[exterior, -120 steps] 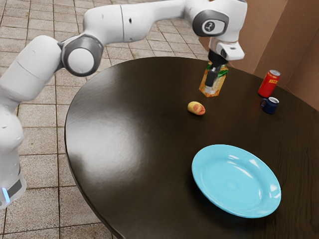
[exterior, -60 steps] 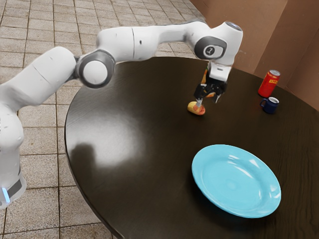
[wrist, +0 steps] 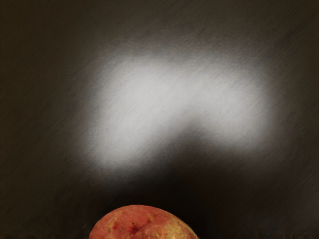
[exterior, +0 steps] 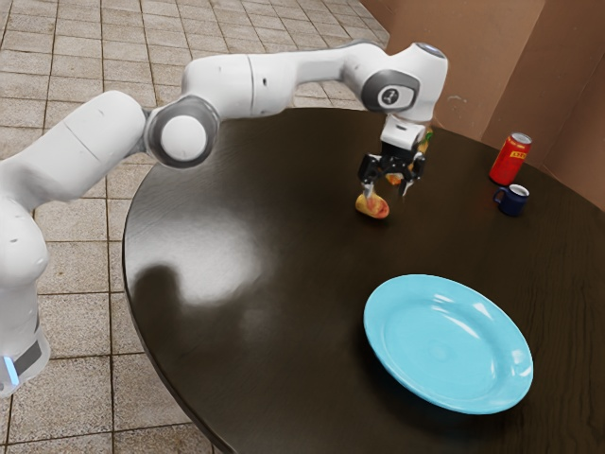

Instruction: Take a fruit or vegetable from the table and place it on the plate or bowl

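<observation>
Hovering unclenched, hand [exterior: 388, 187] just above fruit [exterior: 373, 206] on table [exterior: 246, 274], well apart frm plate [exterior: 444, 342].

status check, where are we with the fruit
Gripper open, down at the fruit. Fruit on the table, not yet gripped. Nothing between fruit and plate; can and mug off to the side.

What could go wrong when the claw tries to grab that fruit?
1. The claw is open, right down at the rounded fruit. A finger might nudge it instead of gripping, and it could roll away on the shiny table.
2. The blue plate is farther along the table, so a weak grip might drop the fruit on the way.
</observation>
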Controlling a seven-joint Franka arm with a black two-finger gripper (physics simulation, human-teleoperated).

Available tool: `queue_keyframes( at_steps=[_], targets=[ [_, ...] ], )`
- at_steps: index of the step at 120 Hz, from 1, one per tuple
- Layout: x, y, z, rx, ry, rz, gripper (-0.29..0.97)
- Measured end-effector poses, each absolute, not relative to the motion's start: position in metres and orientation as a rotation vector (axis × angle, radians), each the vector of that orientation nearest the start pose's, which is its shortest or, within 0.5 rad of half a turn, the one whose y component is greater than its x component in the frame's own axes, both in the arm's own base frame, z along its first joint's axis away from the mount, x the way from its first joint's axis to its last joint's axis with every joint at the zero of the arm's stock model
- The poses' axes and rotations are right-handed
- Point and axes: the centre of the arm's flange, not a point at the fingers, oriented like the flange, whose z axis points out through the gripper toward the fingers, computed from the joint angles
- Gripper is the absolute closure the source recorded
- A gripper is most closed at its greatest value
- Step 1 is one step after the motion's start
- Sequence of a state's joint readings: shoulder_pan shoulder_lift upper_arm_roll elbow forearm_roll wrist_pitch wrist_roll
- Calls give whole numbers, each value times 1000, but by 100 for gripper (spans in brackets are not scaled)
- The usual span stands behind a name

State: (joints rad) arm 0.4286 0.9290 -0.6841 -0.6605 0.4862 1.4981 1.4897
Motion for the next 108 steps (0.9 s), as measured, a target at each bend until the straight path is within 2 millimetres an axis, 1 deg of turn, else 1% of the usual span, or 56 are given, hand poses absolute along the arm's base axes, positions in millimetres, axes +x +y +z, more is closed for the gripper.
queue_keyframes(
  at_steps=[10,17,30,40,53,70,87,100,108],
  targets=[
    [750,138,472,-2336,2126,-82,0],
    [751,145,465,-2332,2139,-92,0],
    [753,152,456,-2317,2168,-112,0],
    [753,156,456,-2297,2183,-121,0],
    [752,166,458,-2278,2186,-126,0],
    [752,168,460,-2245,2205,-129,0],
    [755,167,451,-2225,2236,-131,0],
    [755,166,448,-2212,2252,-137,0],
    [756,167,442,-2210,2265,-136,0]
  ],
)
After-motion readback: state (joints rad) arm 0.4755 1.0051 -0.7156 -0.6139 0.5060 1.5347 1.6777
